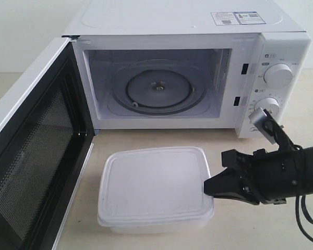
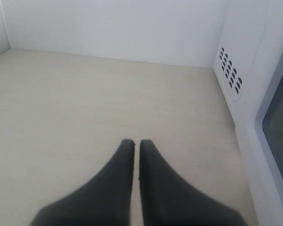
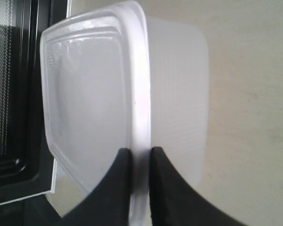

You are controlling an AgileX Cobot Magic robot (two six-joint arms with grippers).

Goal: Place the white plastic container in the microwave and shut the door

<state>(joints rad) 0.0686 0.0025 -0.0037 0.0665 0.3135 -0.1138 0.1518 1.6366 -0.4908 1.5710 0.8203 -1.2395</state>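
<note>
**Right gripper pinching the container rim, oven standing open**

The right gripper (image 1: 211, 187) is reaching in from the right, and its fingers are clamping on the container (image 1: 154, 185) at the right-hand lid rim, one finger above the rim and one below. The container is sitting flat on the table (image 1: 146, 138), just in front of the microwave (image 1: 198, 26) and not yet inside. The door (image 1: 26, 161) is hanging wide open to the left, its black inner face turned toward the container. The turntable (image 1: 159, 89) is lying bare in the cavity.

So I'm reading this as the grasp step, with the lift about to follow. The next move is asking for care. The hold is on one edge only, so the box may sag or the lid may pop loose. It needs raising level, carrying to the far side over the sill and setting down on the glass. Then the fingers need to let go and back out before the door can swing.

The left gripper (image 2: 133, 143) is hovering over bare table out on the left, beside the microwave's vented wall (image 2: 230, 74). Its fingers are sitting all but together, with nothing between them. That looks a handy spot for pushing the door shut later.

Counting up: one container, one microwave, one door, one turntable and two knobs on the right panel, upper (image 1: 278, 74) and lower (image 1: 268, 107). There are two grippers, only the right showing in the exterior view.
</note>
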